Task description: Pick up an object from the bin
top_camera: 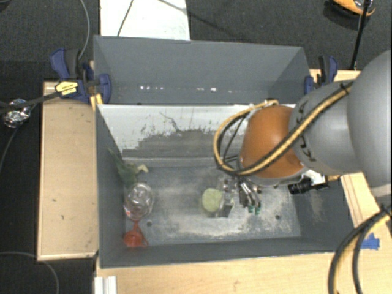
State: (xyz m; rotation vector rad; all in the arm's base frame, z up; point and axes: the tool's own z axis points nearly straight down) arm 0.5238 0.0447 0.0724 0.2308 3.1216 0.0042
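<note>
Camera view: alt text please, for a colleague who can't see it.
The gripper is down near the middle of the bin floor, close beside a pale green round object. At the bin's left side lie a clear goblet with a red base and a green leafy piece.

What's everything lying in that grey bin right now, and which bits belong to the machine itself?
Bin: one, grey metal, middle of the view.
Glass: one, clear with a red foot, lying at the bin's left, foot toward the near wall.
Leaf: one, green, left side, just behind the glass.
Ball: one, pale green, mid-floor, right beside the gripper.
Gripper: one, dark, low over the floor next to the ball.
Wrist cover: one, orange, above the gripper.
Cables: a few, yellow and black, looped round the cover.
Arm: one, grey, coming in from the right.
</note>
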